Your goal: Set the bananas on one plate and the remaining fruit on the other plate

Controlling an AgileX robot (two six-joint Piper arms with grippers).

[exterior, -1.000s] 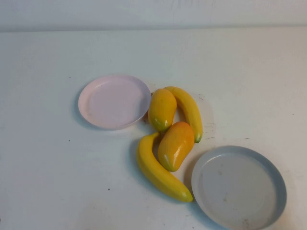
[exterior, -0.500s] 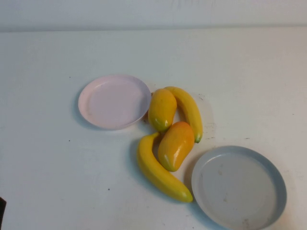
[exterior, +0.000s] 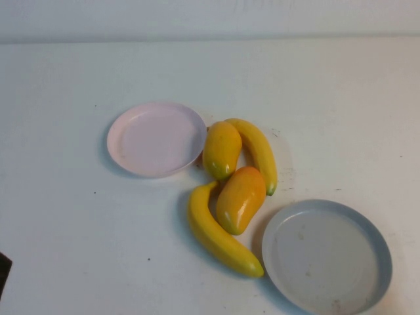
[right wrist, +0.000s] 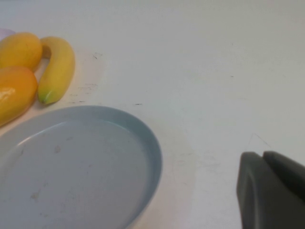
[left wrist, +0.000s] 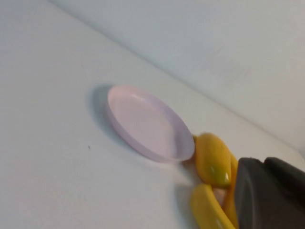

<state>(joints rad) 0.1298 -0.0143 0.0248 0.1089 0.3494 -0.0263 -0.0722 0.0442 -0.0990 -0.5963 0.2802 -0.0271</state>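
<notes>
Two bananas lie on the white table between the plates: the far banana point(exterior: 260, 152) and the near banana point(exterior: 216, 233). Two mangoes lie between them: the far mango point(exterior: 221, 149) and the near mango point(exterior: 241, 199). The pale pink plate point(exterior: 156, 139) is at the left and holds nothing. The grey-blue plate point(exterior: 326, 254) is at the front right and holds nothing. My left gripper point(left wrist: 264, 163) is shut and empty, high at the front left, apart from the fruit. My right gripper point(right wrist: 262, 155) is shut and empty, beside the grey-blue plate point(right wrist: 153, 153).
A dark part of my left arm point(exterior: 3, 270) shows at the front left edge of the high view. The white table point(exterior: 79, 230) stretches to a white back wall. The far mango point(left wrist: 213, 159) lies close to the pink plate's rim point(left wrist: 183, 151).
A dark part of my left arm has come into the high view at the front left edge and crept upward. The fruit and plates have not moved.
</notes>
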